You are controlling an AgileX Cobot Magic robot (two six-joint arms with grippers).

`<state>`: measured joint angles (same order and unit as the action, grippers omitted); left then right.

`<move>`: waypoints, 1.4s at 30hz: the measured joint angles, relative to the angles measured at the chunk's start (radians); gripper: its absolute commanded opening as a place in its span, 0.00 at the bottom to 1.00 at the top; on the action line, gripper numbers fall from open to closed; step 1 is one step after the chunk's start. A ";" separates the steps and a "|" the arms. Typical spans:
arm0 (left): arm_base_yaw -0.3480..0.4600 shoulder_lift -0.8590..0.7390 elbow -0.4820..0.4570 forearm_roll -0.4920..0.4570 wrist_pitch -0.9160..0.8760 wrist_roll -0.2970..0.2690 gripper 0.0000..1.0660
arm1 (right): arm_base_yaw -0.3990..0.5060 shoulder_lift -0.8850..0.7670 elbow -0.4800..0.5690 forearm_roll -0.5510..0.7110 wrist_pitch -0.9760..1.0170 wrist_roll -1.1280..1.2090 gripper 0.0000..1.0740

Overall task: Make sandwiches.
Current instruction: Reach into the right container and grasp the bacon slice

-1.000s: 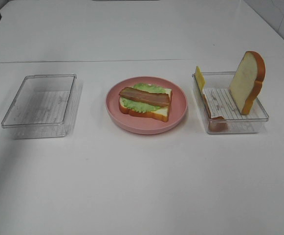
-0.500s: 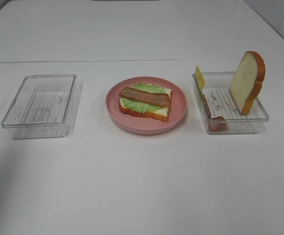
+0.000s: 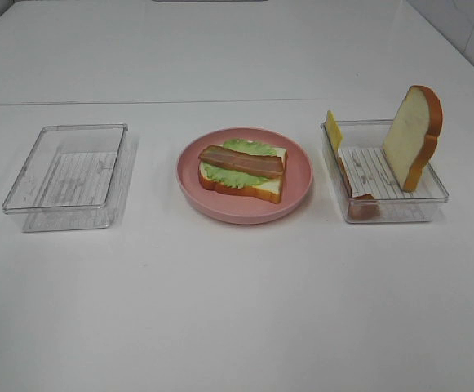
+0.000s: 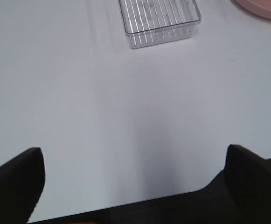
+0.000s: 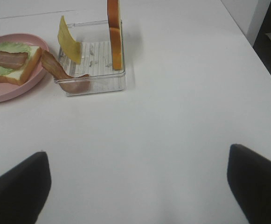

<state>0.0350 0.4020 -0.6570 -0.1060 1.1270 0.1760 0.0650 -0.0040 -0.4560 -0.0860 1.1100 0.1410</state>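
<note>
A partly built sandwich lies on the pink plate [image 3: 245, 214] in the middle of the table: a bread slice [image 3: 263, 189], green lettuce [image 3: 245, 147] and a brown bacon strip [image 3: 241, 161] on top. The clear tray [image 3: 396, 211] on the right holds a second bread slice [image 3: 412, 135] standing upright, a yellow cheese square [image 3: 333, 129] leaning on its far left corner and another bacon strip [image 3: 359, 200]. Neither gripper shows in the exterior high view. My left gripper [image 4: 133, 154] is open over bare table. My right gripper [image 5: 137, 154] is open too, well short of the tray [image 5: 98, 84].
An empty clear tray [image 3: 24, 175] sits on the left of the white table; the left wrist view shows it [image 4: 158, 18] some way ahead of the fingers. A dark gap [image 5: 270, 42] runs past the table's right edge.
A dark piece of the left arm at the top left corner of the exterior high view has gone out of frame. Nothing on the table has moved.
</note>
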 measured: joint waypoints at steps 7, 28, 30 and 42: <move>0.000 -0.220 0.089 -0.028 0.000 0.000 0.92 | 0.000 0.000 0.000 0.000 0.000 0.000 0.89; 0.000 -0.408 0.136 -0.009 -0.039 -0.084 0.92 | 0.000 0.000 0.000 0.000 0.000 0.000 0.89; 0.000 -0.408 0.136 -0.008 -0.042 -0.091 0.92 | 0.000 0.000 0.000 0.000 0.000 0.000 0.89; 0.000 -0.408 0.136 -0.007 -0.044 -0.096 0.92 | 0.000 0.001 0.000 -0.011 0.000 0.000 0.89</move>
<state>0.0350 -0.0060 -0.5210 -0.1130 1.0830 0.0800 0.0650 -0.0030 -0.4560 -0.0970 1.1100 0.1410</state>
